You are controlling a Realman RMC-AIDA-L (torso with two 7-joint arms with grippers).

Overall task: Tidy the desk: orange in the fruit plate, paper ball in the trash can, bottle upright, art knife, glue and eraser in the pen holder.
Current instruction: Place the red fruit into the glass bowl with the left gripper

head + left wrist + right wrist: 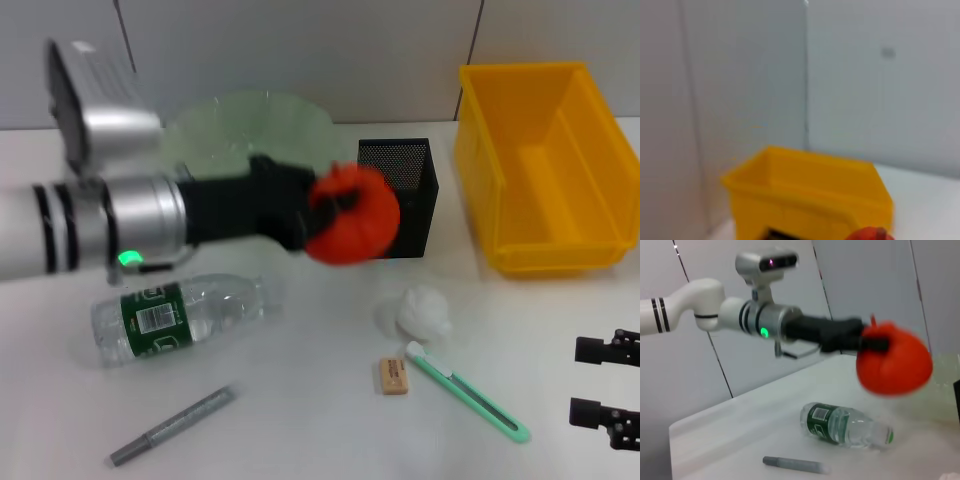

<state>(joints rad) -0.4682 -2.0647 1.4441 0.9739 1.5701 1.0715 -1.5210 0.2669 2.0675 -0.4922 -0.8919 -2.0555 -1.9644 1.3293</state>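
Note:
My left gripper [343, 207] hangs above the table, shut on the orange [352, 222], just in front of the black mesh pen holder [404, 192]. The right wrist view shows the same gripper [874, 344] clamped on the orange [894, 362]. The green glass fruit plate [250, 122] lies behind the arm. On its side near the left lies the clear bottle [180, 315]. The paper ball [418, 309], eraser [394, 375], green art knife [468, 394] and grey glue stick [170, 425] lie on the table. At the lower right my right gripper [603, 382] rests open.
A yellow bin [545, 165] stands at the back right beside the pen holder, and also shows in the left wrist view [810, 200]. A grey wall runs behind the table. The bottle [847, 425] and glue stick [795, 465] lie below the raised left arm.

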